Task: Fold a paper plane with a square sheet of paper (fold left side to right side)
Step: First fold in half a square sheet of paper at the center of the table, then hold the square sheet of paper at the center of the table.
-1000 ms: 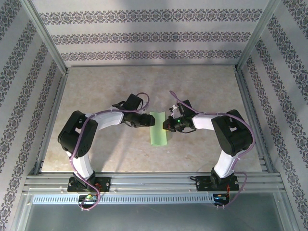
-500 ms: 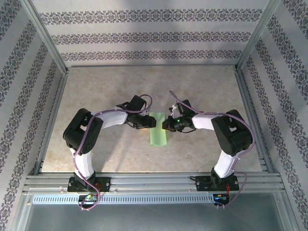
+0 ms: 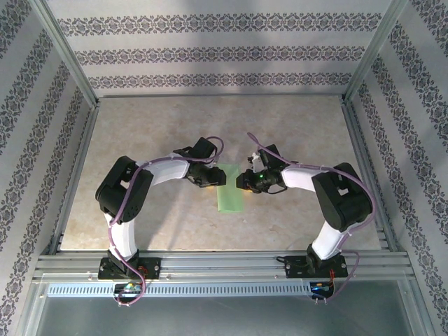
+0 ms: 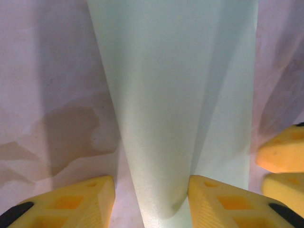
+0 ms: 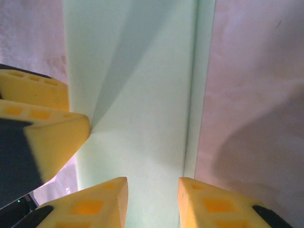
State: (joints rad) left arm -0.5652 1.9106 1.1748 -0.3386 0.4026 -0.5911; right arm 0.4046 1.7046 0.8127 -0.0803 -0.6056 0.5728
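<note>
Left gripper (image 4: 152, 192) is partly open, its yellow fingers (image 4: 71, 204) down low over the table. A raised hump of the paper (image 4: 180, 71) runs up through the gap between them. In the left wrist view, the finger on the right is touching the side of that hump and the other one is clear of it, so as far as I can see it's not pinching anything.

Right gripper (image 5: 153, 192) sits on the opposite side, also partly open but with a narrower gap. The paper's long edge, with a layered crease line beside it, lies straight in that gap. Nothing's clamped there either, and I can't tell if those fingers touch the sheet.

The two grippers face each other tip to tip across the paper, so each wrist camera catches the other's yellow fingers off to one side.

From overhead the paper is a narrow pale green strip, folded over, lying about mid-table (image 3: 161, 133). Its long way runs away from the arm bases, tilted a touch. Left gripper is at its left long edge and right gripper at its right one, both toward the far half. The near end lies flat and free.
</note>
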